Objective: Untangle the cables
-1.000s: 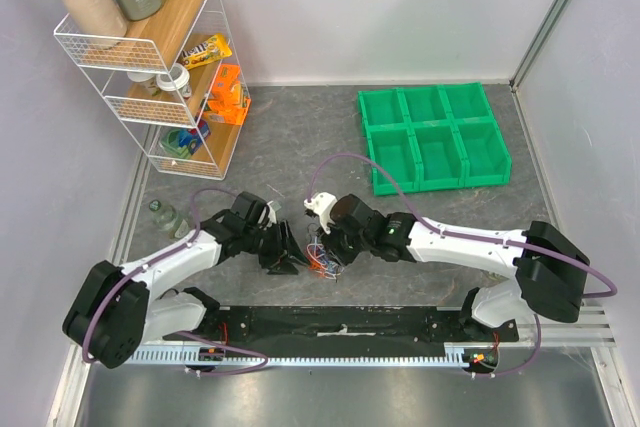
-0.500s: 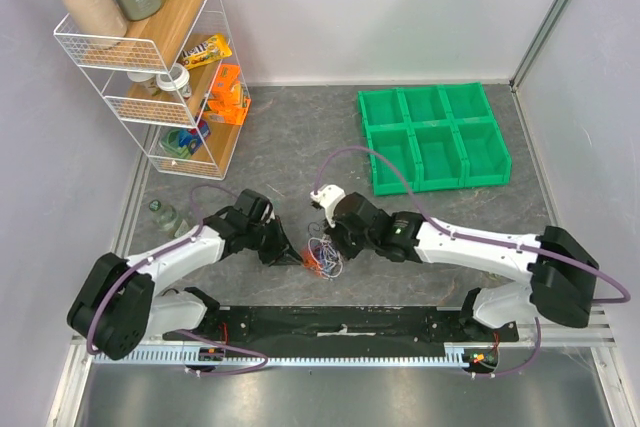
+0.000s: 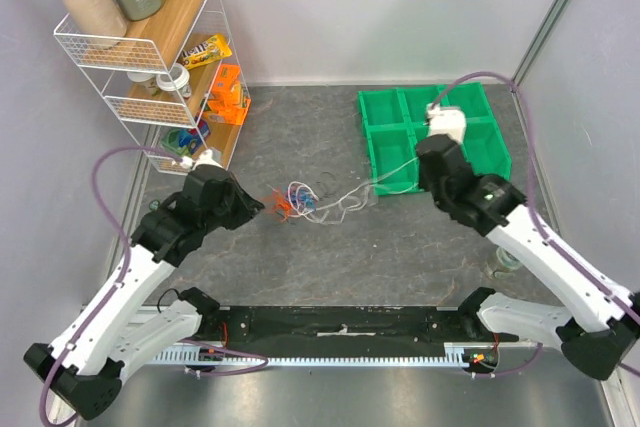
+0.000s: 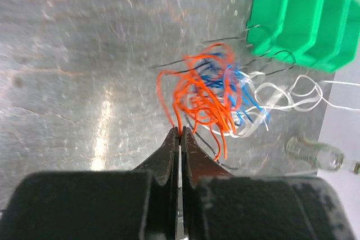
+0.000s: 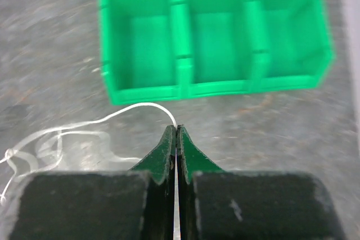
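Cables (image 3: 296, 199) during separation, seen from above and from both wrists. The left gripper (image 4: 180, 134), jaws pressed together, pinches an orange strand (image 4: 198, 98) at the left edge of the knot. Blue loops (image 4: 239, 93) and thin black wire (image 4: 269, 59) lie tangled just to the right of it. The right gripper (image 5: 176, 130), likewise pressed together, pinches a white strand (image 5: 132, 109) just in front of the green bin tray (image 5: 216, 85).

The knot sits left of centre over the grey tabletop (image 3: 400, 247), close to the left gripper and well apart from the right one. It hangs clear of the surface. The white strand runs from the knot rightward and slightly far to the right gripper. That line is its long axis.

Judged from this, any further drawing-out would follow the same left–right line, with the left arm anchoring the bunch and the right arm pulling away. The snag risk lies where white crosses blue.
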You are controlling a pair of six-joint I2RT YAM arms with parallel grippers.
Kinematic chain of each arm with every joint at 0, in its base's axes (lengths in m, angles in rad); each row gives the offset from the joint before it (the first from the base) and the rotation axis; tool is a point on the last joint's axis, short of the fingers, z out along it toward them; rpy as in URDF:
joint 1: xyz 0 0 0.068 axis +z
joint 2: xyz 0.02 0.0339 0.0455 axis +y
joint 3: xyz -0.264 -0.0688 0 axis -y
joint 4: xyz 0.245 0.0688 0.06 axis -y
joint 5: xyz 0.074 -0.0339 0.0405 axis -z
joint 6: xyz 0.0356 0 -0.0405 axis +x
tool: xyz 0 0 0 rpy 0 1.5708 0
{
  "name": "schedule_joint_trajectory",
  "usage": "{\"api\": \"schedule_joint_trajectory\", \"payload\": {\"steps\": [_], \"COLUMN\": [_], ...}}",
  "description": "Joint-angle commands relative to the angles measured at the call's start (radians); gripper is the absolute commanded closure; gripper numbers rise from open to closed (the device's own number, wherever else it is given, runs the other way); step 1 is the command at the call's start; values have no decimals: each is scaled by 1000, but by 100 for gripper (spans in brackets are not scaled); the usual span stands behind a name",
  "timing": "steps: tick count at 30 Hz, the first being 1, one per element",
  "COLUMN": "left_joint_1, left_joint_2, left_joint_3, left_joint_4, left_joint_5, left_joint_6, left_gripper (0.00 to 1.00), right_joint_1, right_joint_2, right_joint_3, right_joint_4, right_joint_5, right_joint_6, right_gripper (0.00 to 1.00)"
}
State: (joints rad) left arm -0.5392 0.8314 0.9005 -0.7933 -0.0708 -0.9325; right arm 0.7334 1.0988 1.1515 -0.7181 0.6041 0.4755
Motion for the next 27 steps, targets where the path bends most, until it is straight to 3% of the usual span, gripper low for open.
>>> {"api": "schedule_joint_trajectory", "payload": {"steps": [1,5,11,16,23,27], "left_joint_1": [-1,-1,-2,-1,-1,1], "left_joint_2": [-40,-67,-74,-66,-83,-75], "left_joint_3": [151,250,327,327,367,359], "left_joint_4": [-139,-175,-190,-210,-213,-213], "left_joint_5": [-263,-372,-422,-438,-550,-540], "left_joint_6": [73,141,202,202,265,258], "left_gripper": [98,98,98,98,98,98], "right_joint_1": [-130,-235,-351,-365,-365,-364], "right_joint_2": [-56,-50,-42,-22,-13,-16], "right_joint_3": [123,224,388,508,786,931], "right_joint_4": [-182,-247,-282,-290,-285,-227], "right_joint_5": [173,235,280,377,493,557], "right_joint_6": [-3,-55,-100,-175,-235,-313], "right_gripper": [100,100,100,100,100,100]}}
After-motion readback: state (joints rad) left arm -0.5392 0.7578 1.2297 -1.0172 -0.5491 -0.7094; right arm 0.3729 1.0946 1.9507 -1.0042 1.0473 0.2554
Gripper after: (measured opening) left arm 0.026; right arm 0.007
